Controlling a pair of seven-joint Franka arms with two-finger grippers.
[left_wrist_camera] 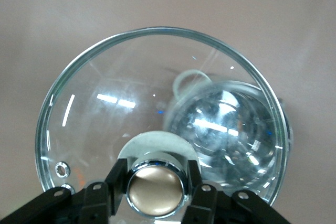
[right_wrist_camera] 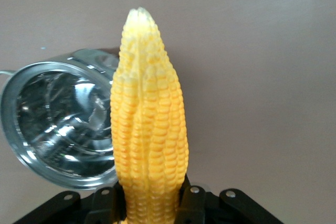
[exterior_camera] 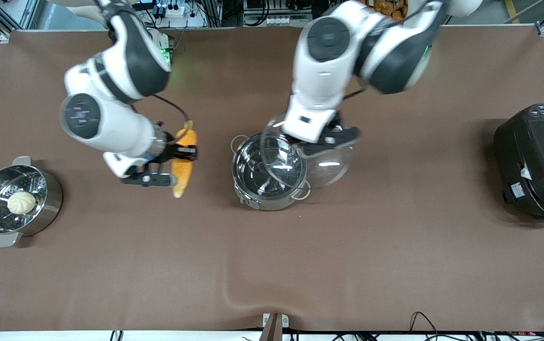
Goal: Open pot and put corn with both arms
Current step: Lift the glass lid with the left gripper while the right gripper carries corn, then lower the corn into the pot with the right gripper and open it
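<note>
Above the brown table, we see the left gripper (left_wrist_camera: pixel 155 192) clamped on the tan knob (left_wrist_camera: pixel 154 189) of the clear glass lid (exterior_camera: pixel 300 151), held tilted over the open pot (exterior_camera: pixel 267 173), a shiny round steel vessel with thin pale loop handles. The right gripper (exterior_camera: pixel 182 156) is closed on the ridged yellow corn (exterior_camera: pixel 184 161), lifted over bare table toward the right arm's end. A steel steamer pot (exterior_camera: pixel 16 201) holds a white bun (exterior_camera: pixel 21 202); a black rice cooker (exterior_camera: pixel 537 161) sits toward the left arm's end.

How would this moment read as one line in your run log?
left gripper: holds lid by knob, above pot | right gripper: holds corn over table | pot: open
</note>
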